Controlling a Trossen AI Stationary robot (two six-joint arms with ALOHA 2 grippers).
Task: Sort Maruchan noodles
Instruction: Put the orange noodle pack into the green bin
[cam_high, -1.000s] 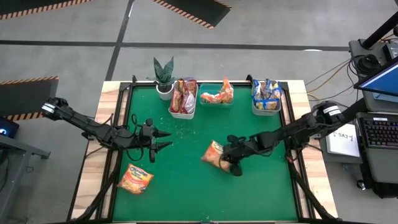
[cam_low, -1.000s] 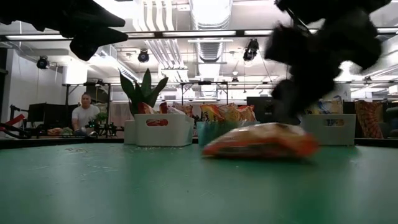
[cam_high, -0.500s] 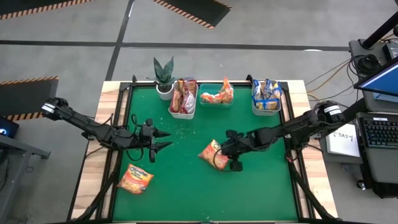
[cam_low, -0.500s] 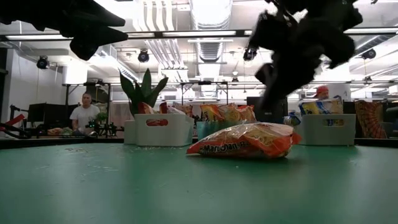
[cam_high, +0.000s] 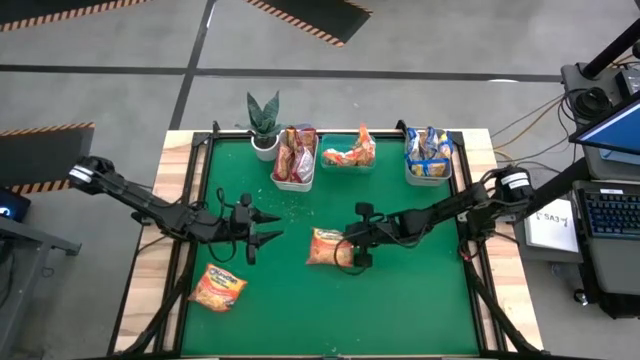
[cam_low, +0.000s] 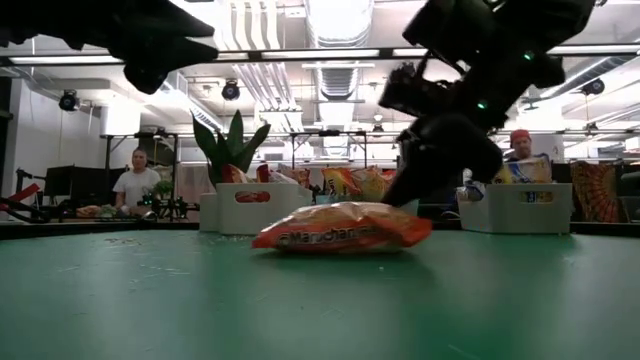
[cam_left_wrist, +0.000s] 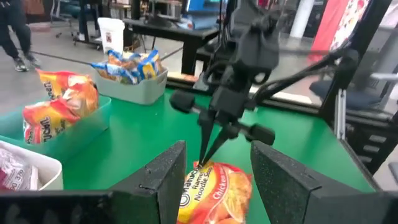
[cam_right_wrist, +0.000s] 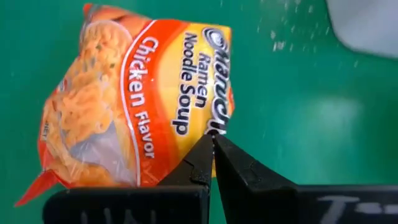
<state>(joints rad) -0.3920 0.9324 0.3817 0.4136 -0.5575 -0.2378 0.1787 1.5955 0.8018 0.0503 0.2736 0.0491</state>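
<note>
One orange noodle packet (cam_high: 327, 247) touches the right end effector (cam_high: 352, 243) (fingers closed on its edge).

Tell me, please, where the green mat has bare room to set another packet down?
The green mat is bare along its near edge, right of the loose packet, and below the blue-packet bin. It is crowded mid-mat: the right claw, shut, pinches the chicken packet, with the open left claw beside it.

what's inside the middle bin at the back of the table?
The middle bin holds orange noodle packets standing up, at least two by the left wrist view. Anything beneath them is covered.
</note>
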